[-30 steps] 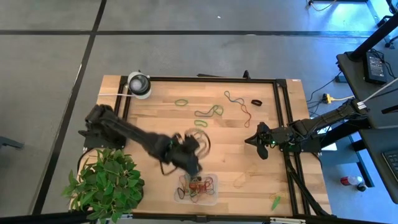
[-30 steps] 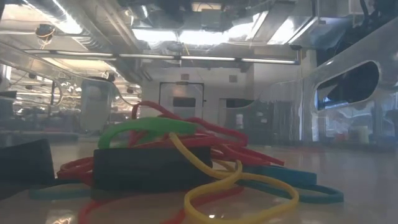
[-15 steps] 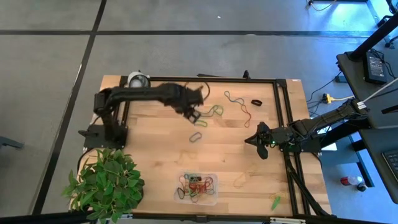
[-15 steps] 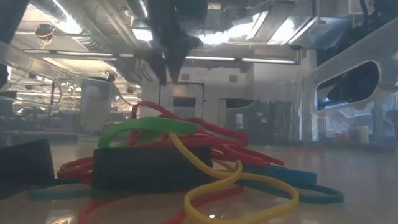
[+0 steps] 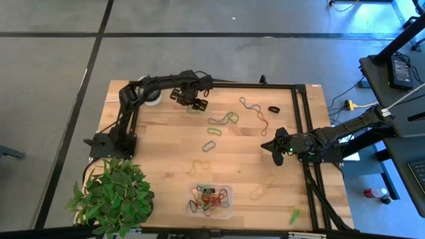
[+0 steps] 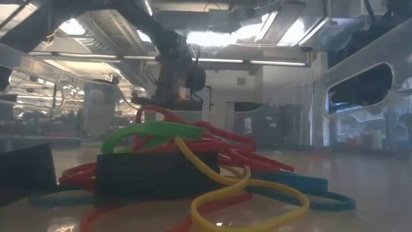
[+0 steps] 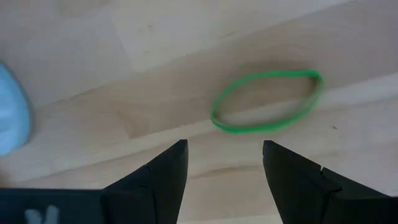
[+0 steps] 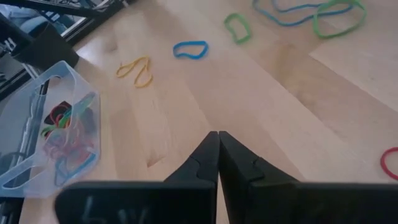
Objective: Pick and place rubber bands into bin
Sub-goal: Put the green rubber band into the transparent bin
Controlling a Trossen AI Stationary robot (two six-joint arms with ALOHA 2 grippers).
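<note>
Several rubber bands (image 5: 210, 199) already lie heaped in the bin (image 5: 226, 212) at the table's (image 5: 166, 153) near edge. A second ago the left hand (image 5: 190, 101) was over the bin; it has swung to the far edge, fingers partly open and empty, above a lone green band (image 7: 267, 102), probably its next pick. Right hand (image 5: 275, 149) waits closed near the right edge.

Two dark robot arms are seen from above.
The left gripper (image 5: 193, 101) is held at the far edge, fingers parted; the right gripper (image 5: 276, 149) is kept at the right side, fingers pressed together.
</note>
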